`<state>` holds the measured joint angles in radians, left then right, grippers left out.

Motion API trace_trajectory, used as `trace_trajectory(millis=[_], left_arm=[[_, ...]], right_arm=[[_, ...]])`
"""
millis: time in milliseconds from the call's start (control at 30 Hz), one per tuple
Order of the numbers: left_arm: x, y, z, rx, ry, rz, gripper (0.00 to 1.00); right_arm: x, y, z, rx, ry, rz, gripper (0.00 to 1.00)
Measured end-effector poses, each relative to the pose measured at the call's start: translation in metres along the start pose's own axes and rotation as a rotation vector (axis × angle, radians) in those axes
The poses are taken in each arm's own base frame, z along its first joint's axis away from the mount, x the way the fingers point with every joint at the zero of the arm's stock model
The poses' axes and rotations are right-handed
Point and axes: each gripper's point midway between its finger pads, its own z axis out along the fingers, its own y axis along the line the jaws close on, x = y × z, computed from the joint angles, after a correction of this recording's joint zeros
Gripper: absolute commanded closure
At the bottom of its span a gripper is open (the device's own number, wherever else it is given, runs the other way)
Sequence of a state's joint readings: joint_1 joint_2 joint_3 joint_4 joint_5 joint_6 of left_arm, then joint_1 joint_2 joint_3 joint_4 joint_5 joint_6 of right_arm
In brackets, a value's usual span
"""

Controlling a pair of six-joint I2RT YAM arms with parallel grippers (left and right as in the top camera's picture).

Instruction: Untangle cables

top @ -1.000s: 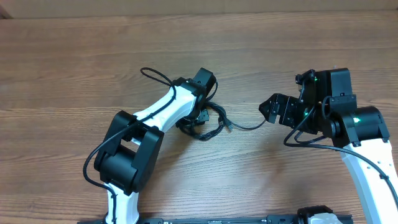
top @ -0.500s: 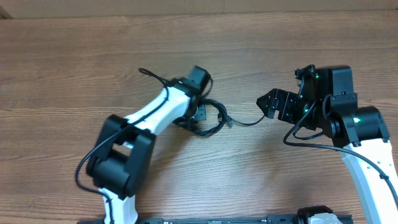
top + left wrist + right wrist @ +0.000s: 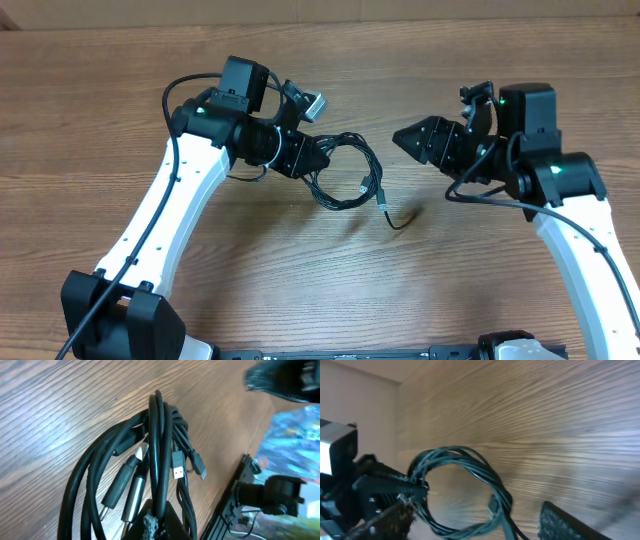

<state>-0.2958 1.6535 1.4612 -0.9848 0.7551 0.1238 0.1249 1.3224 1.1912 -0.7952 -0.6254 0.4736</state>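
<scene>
The cables are a bundle of thin black cords looped together at the table's centre. My left gripper is shut on the bundle's left side and holds it. In the left wrist view the cords run up out of the jaws, with several plug ends hanging among them. One loose end hangs above the wood. My right gripper is open and empty, just right of the loop and apart from it. In the right wrist view the loop hangs beyond the spread fingers.
The wooden table spreads all round. The left arm crosses the left half and the right arm stands at the right, with its own thicker wiring. A black rail runs along the front edge.
The left arm has swung up, carrying the bundle with it. The cable end that led to the right gripper now hangs loose in the air. The right gripper has moved slightly up.
</scene>
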Motion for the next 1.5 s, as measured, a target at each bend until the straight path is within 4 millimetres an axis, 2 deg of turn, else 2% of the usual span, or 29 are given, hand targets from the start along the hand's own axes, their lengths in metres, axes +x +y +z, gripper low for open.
trace_trajectory(millis=[133, 267, 367, 467, 533, 600, 700, 767, 800, 833, 900, 1000, 1167, 1333, 1500], left_arm=[[-0.002, -0.003, -0.001, 0.026, -0.009, 0.013, 0.96], [-0.014, 0.01, -0.007, -0.015, -0.061, -0.058, 0.96], [-0.02, 0.02, -0.013, -0.039, -0.093, -0.105, 0.96], [-0.02, 0.023, -0.014, -0.046, -0.096, -0.13, 0.96], [-0.02, 0.023, -0.014, -0.047, -0.096, -0.133, 0.96], [-0.02, 0.023, -0.014, -0.046, -0.097, -0.144, 0.96], [-0.02, 0.023, -0.014, -0.046, -0.094, -0.154, 0.95], [-0.02, 0.022, -0.014, -0.041, -0.094, -0.156, 0.96], [-0.02, 0.021, -0.014, -0.037, -0.094, -0.157, 0.96], [-0.02, 0.02, -0.014, -0.032, -0.094, -0.157, 0.96], [-0.019, 0.019, -0.013, -0.025, -0.092, -0.163, 0.96], [-0.019, 0.025, -0.016, -0.037, -0.097, -0.217, 0.96], [-0.016, 0.063, -0.033, -0.17, -0.135, -0.385, 0.96], [-0.005, 0.087, -0.04, -0.306, -0.133, -0.499, 0.96], [-0.001, 0.087, -0.039, -0.332, -0.119, -0.517, 0.96]], right_arm=[[0.007, -0.001, 0.009, -0.033, 0.064, 0.034, 0.3], [0.018, -0.01, 0.013, -0.001, 0.113, 0.079, 0.3], [0.019, -0.022, 0.024, 0.049, 0.129, 0.093, 0.3], [0.024, -0.025, 0.055, 0.07, 0.176, 0.062, 0.3], [0.029, -0.016, 0.082, 0.048, 0.196, -0.001, 0.3], [0.035, -0.009, 0.098, 0.039, 0.21, -0.044, 0.3], [0.031, -0.011, 0.114, 0.044, 0.193, -0.067, 0.31], [0.03, -0.02, 0.125, 0.06, 0.198, -0.063, 0.42], [0.031, -0.026, 0.131, 0.072, 0.205, -0.055, 0.54], [0.032, -0.031, 0.139, 0.075, 0.217, -0.061, 0.8], [0.036, -0.034, 0.146, 0.062, 0.242, -0.065, 0.94], [0.041, -0.024, 0.146, 0.004, 0.273, -0.083, 0.96], [0.056, -0.002, 0.132, -0.113, 0.343, -0.144, 0.96], [0.065, 0.039, 0.091, -0.258, 0.342, -0.272, 0.96], [0.072, 0.07, 0.066, -0.397, 0.339, -0.363, 0.96]])
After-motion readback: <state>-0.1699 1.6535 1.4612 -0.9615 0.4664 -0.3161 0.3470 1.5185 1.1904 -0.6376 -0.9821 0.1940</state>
